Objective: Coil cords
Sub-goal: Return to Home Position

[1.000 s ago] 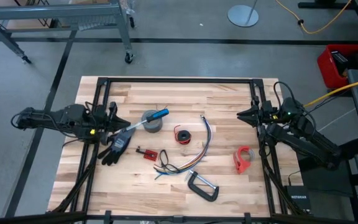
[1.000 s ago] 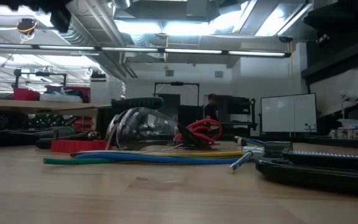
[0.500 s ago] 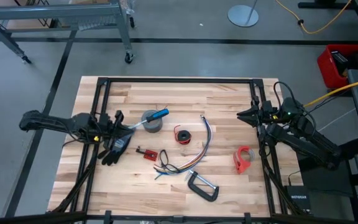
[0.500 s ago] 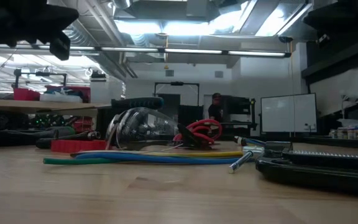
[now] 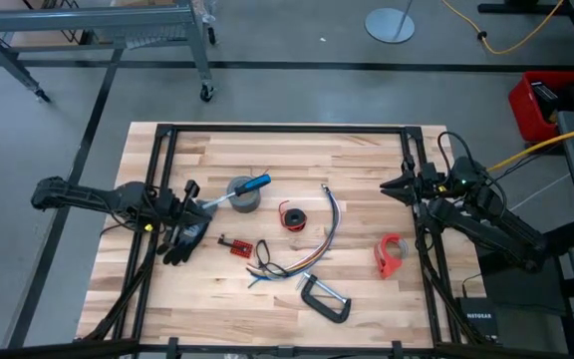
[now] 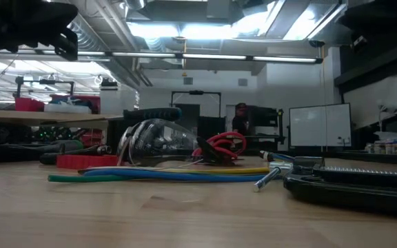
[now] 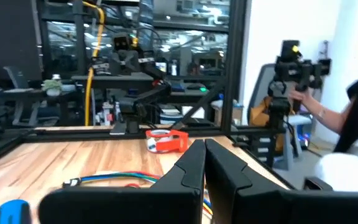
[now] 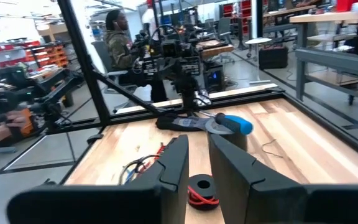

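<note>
Checking in from the remote desk, going across from the left. The left gripper (image 7: 204,146) hangs above the left part of the table (image 5: 367,150), just beside a black glove (image 5: 189,237). Its fingers are pressed together with barely a hairline between them, and it's holding nothing.

Next over is the grey tape roll (image 5: 239,197) with a blue-handled screwdriver (image 5: 254,183) lying across it. A small red block (image 5: 234,245) sits a bit below that in the high view.

The red cord ring (image 5: 292,215) lies flat near the middle of the table, on its own, apart from both grippers. Just to its right, the coloured bundle (image 5: 317,244) lies loose in a long curve, not coiled. It sweeps down and back left into a messy end, where the black wire (image 5: 263,257) loops around. Below that tangle is a clamp (image 5: 325,299), and further right a red tape dispenser (image 5: 391,255).

The right gripper (image 8: 197,146) sits at the right edge of the table, well away from all the cords. Its fingers are a little apart and empty, and I can see the red ring through the gap.
</note>
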